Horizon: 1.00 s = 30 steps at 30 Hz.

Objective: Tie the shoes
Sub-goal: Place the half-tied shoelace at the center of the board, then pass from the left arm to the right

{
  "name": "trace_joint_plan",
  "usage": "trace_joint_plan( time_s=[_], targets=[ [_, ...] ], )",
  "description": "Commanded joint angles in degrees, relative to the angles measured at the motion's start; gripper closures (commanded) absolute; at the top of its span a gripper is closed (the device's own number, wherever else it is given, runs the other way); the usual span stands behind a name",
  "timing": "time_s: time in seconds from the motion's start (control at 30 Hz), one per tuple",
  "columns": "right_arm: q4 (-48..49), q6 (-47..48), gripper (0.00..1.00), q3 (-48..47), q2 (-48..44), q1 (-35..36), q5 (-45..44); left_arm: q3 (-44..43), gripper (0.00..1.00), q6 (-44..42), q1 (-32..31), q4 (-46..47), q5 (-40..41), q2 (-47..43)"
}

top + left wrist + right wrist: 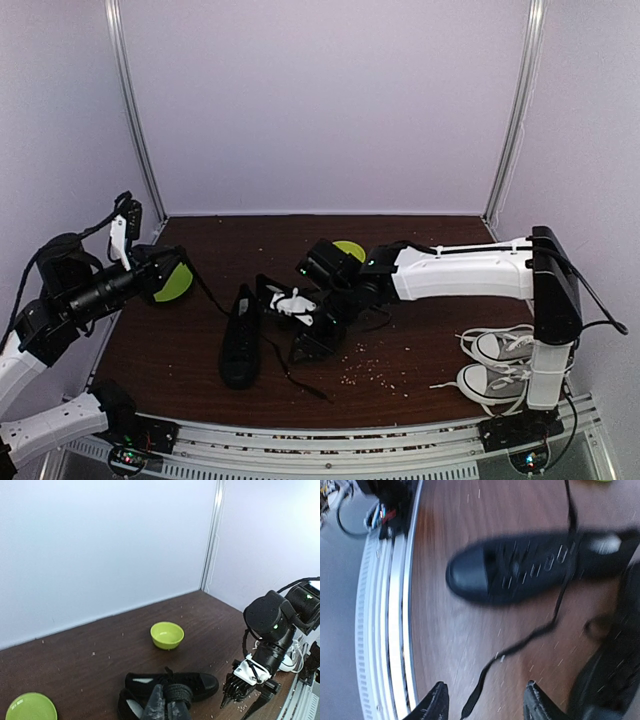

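Two black shoes lie mid-table: one [240, 340] points toward the near edge, the other [312, 325] sits under my right gripper [305, 338]. My left gripper [167, 702] is shut, with a black lace [179, 692] wound around its fingers. That lace [212, 292] stretches from the left gripper [185, 272] to the nearer shoe [172, 684]. In the blurred right wrist view my right gripper [485, 692] is open just above the table. A loose lace end [540, 630] trails between its fingers, ungripped, below one shoe [520, 567].
A green bowl [350, 248] stands behind the right wrist and a green plate [172, 283] lies by the left gripper. Grey-and-white sneakers [500, 365] sit by the right arm's base. Crumbs [370, 368] dot the wood. The metal rail [390, 630] edges the table.
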<state>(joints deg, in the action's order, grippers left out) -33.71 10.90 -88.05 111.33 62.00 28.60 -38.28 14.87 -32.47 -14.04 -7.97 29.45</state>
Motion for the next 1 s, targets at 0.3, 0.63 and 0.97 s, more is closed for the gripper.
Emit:
trace_joint_plan(
  time_s=[0.3,0.63,0.97],
  targets=[
    [27.27,-1.65,0.58,-19.36,16.55,-1.39,-0.76,5.01,1.00,-6.23,-0.23,17.20,-7.47,-2.63],
    [33.85,-5.05,0.80,-19.60,21.28,-1.61,1.63,5.33,1.00,-7.34,-0.27,17.07,-6.43,-4.06],
    [34.75,-5.01,0.95,-19.64,21.91,-1.72,2.32,5.68,1.00,-7.40,-0.26,17.77,-7.60,-4.79]
  ],
)
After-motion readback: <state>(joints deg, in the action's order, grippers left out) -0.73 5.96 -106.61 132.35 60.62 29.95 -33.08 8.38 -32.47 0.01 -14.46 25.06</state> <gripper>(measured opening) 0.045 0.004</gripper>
